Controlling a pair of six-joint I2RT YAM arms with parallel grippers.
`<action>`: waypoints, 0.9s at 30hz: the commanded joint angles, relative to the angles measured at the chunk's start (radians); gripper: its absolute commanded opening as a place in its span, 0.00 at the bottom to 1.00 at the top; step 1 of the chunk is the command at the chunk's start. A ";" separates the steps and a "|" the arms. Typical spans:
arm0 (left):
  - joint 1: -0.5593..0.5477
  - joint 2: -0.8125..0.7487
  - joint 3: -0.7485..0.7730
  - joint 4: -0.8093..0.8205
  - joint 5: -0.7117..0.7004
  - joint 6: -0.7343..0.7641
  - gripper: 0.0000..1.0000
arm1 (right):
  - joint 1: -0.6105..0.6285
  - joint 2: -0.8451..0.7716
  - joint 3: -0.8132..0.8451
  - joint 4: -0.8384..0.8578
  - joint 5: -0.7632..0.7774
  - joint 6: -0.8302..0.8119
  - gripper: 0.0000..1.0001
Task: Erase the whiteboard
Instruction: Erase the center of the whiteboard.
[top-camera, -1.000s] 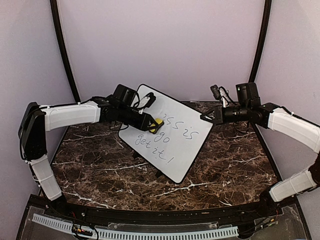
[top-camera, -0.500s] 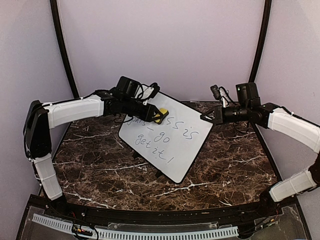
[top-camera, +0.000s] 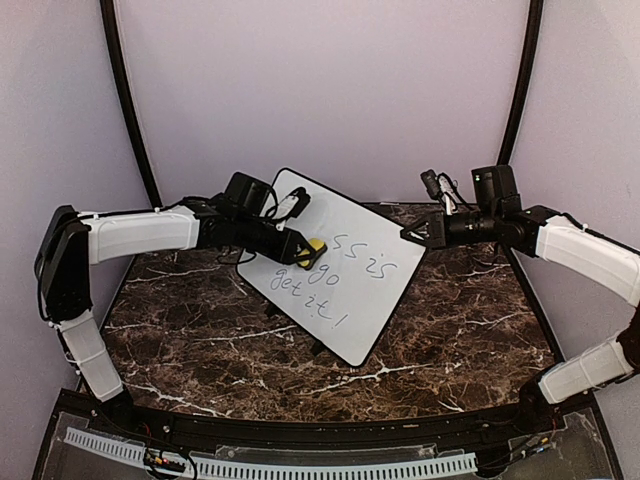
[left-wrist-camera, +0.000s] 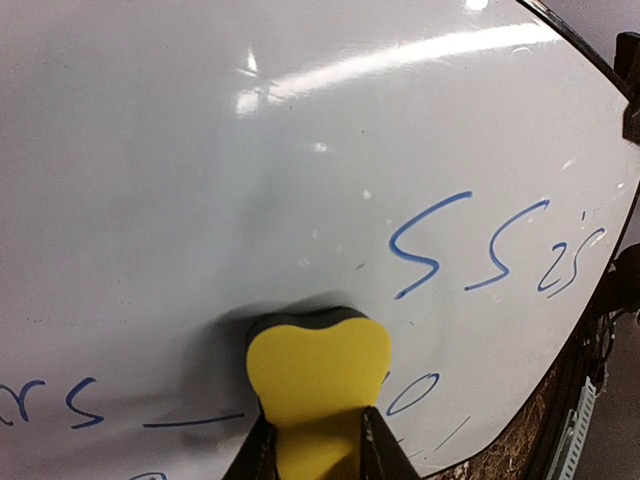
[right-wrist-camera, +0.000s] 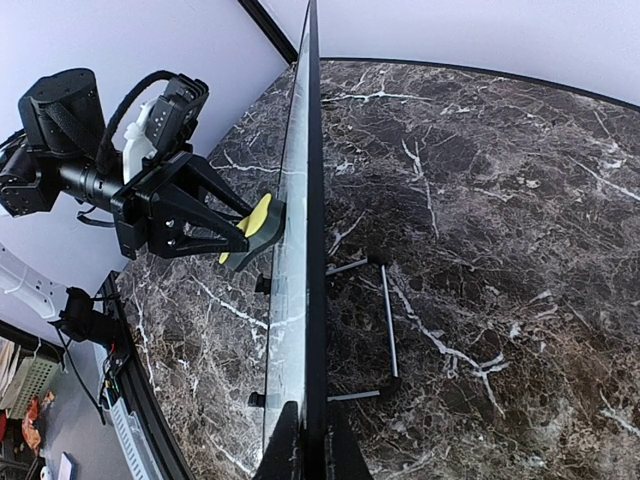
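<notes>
Yellow foam eraser (left-wrist-camera: 318, 372) sits pinched in the left gripper (left-wrist-camera: 320, 452) and pressed flat vs. the whiteboard (left-wrist-camera: 200, 150). The board stands tilted on thin black feet (right-wrist-camera: 386, 320) on a brown marble tabletop (top-camera: 190, 320) btwn the two arms. The right gripper (right-wrist-camera: 312, 448) is clamped tight on the board's black-framed edge, seen edge-on from its own wrist cam. Blue handwriting (left-wrist-camera: 468, 245) lies up and right of the left fingertips: "SS" is clear, the smaller pair beyond it hard to read. Left of those fingertips, "rs" and a dash run off-frame. From the top cam, lines below the left gripper read "go get it!". A dark band at the eraser's contact line may be felt or shadow; can't tell. In the wrist view only the tips of the left fingers show.
</notes>
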 joint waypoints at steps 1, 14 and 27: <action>-0.011 0.040 0.053 -0.027 -0.010 -0.011 0.12 | 0.049 -0.005 0.012 0.057 -0.074 -0.138 0.00; -0.021 0.087 0.147 -0.070 -0.023 0.013 0.12 | 0.051 0.002 0.018 0.054 -0.070 -0.139 0.00; -0.022 -0.013 -0.038 -0.046 -0.024 0.001 0.12 | 0.051 0.010 0.021 0.055 -0.075 -0.140 0.00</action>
